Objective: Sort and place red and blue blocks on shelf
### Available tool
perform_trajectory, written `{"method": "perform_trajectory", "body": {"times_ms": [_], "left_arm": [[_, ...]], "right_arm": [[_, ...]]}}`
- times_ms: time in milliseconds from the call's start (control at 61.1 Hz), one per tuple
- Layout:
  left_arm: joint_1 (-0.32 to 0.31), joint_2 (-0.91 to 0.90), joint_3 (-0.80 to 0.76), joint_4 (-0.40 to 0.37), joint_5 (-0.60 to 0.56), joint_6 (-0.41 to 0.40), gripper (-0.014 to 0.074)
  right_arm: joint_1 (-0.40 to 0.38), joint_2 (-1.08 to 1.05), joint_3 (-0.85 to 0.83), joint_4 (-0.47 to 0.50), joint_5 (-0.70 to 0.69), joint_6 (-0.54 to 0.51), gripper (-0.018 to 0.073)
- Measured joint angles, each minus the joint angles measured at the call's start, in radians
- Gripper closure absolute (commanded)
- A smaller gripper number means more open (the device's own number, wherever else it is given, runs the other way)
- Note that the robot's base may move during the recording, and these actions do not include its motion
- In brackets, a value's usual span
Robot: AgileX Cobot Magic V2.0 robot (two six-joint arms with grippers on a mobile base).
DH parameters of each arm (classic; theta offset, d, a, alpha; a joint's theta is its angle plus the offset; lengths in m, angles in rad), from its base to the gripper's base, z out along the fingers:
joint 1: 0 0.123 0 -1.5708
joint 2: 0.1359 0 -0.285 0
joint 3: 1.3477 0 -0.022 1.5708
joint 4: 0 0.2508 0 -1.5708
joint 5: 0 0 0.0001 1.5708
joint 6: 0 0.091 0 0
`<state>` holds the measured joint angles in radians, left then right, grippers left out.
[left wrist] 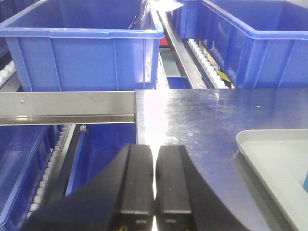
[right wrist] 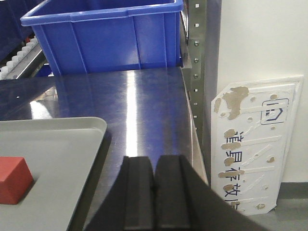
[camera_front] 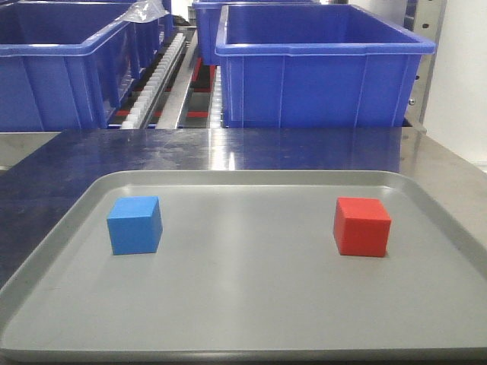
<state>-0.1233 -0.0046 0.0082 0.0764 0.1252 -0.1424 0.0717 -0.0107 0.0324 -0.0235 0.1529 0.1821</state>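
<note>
A blue block (camera_front: 135, 224) rests on the left side of a grey tray (camera_front: 243, 304), and a red block (camera_front: 361, 226) rests on its right side. The red block (right wrist: 13, 179) also shows at the left edge of the right wrist view. Behind the steel table stands the shelf (camera_front: 179, 84) with white roller tracks. My left gripper (left wrist: 154, 149) is shut and empty above the table's left edge, left of the tray (left wrist: 276, 159). My right gripper (right wrist: 154, 161) is shut and empty over the table, right of the tray (right wrist: 57, 149).
Large blue bins (camera_front: 319, 65) (camera_front: 61, 65) sit on the shelf rollers behind the steel table (camera_front: 228, 148). More blue bins (left wrist: 82, 48) (left wrist: 250, 38) show in the left wrist view, one below the table edge. A shelf post (right wrist: 198, 72) and white wall panel (right wrist: 255, 144) stand at the right.
</note>
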Motion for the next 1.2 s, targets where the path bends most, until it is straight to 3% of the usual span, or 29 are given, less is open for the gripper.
{"method": "perform_trajectory", "body": {"times_ms": [1195], "left_arm": [[0.0,0.0,0.0,0.0,0.0,0.002,0.047]], "right_arm": [[0.0,0.0,0.0,0.0,-0.022,0.0,0.0512]]}}
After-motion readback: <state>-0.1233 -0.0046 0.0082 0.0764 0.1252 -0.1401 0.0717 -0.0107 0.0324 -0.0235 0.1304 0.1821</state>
